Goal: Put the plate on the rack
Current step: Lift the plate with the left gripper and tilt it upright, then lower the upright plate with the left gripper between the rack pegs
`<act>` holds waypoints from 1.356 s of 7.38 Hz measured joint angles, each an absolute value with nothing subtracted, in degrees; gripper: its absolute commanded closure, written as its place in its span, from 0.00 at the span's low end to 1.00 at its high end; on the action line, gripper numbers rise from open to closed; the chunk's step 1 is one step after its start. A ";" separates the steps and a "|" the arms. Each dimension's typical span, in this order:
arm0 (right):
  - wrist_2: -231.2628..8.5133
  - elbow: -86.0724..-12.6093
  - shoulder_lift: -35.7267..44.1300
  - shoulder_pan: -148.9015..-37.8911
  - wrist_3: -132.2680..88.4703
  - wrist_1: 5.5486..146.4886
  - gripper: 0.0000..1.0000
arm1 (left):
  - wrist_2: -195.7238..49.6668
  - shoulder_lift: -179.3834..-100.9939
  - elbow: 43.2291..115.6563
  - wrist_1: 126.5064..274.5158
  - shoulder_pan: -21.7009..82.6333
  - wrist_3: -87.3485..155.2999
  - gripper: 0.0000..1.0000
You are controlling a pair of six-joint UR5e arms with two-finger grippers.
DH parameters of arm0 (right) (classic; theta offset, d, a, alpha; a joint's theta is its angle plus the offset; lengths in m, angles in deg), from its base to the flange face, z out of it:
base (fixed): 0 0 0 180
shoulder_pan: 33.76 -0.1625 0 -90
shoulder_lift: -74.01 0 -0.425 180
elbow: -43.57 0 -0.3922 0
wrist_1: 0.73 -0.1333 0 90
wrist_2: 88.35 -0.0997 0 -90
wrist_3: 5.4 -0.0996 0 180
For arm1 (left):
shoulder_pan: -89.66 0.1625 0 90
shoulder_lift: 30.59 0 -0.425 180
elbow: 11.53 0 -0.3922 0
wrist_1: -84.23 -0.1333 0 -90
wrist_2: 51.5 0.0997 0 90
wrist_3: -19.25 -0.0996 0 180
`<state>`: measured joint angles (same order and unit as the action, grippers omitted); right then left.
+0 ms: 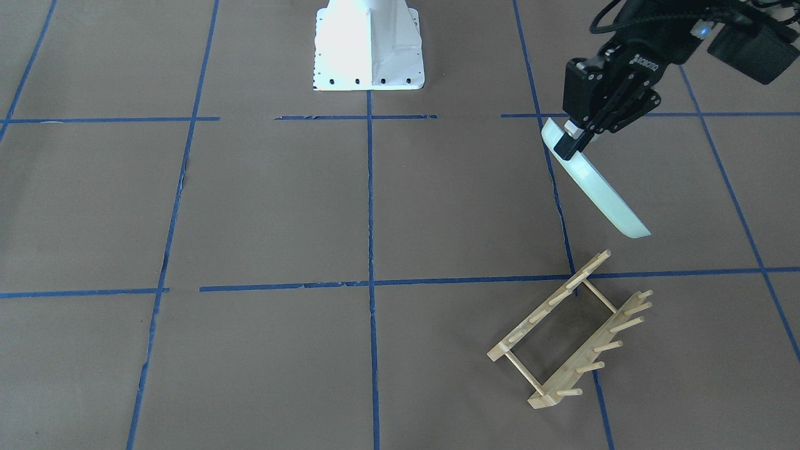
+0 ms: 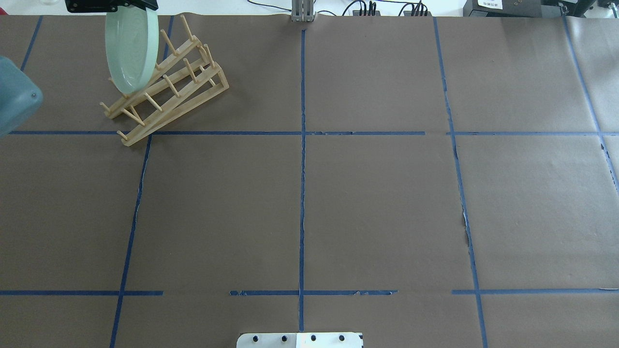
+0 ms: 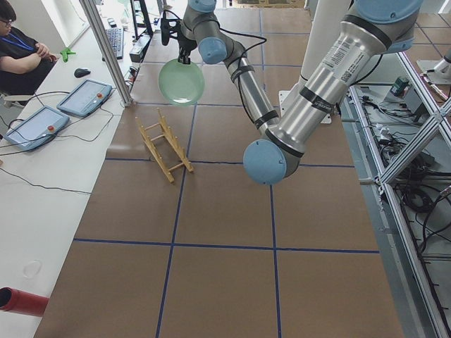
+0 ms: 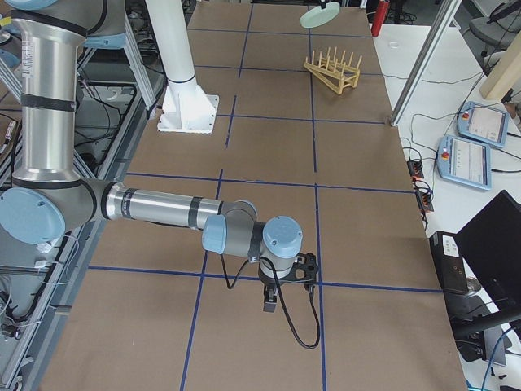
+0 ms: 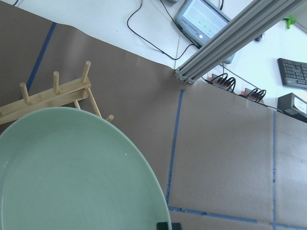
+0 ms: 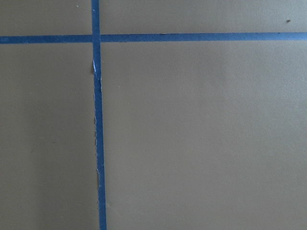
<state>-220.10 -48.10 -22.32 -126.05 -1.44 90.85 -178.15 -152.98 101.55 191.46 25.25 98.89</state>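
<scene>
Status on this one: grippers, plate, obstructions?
Left gripper shut on plate rim; plate airborne on edge by rack, not slotted. Right gripper far off, state unreadable. Nothing between plate and rack.

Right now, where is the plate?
In the overhead view the plate hangs on edge at the far left, its rim in the left gripper, just above the rack, not touching it.

Brown paper covers the bench (image 2: 377,208), crossed by blue tape lines (image 2: 302,193) into a grid. Beside it, a white side table (image 3: 63,158) carries two tablets (image 3: 84,97), a keyboard (image 3: 115,42) and cables; an aluminium post (image 3: 107,53) rises at its edge.
</scene>
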 measured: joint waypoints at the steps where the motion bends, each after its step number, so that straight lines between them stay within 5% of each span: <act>1: -220.10 -48.10 -22.32 -126.05 -1.42 90.85 0.00 | -178.70 -151.41 99.31 200.56 24.17 103.60 1.00; 10: -220.10 -48.10 -22.32 -126.05 -1.42 90.85 0.00 | -149.35 -148.32 71.64 266.95 32.50 137.03 1.00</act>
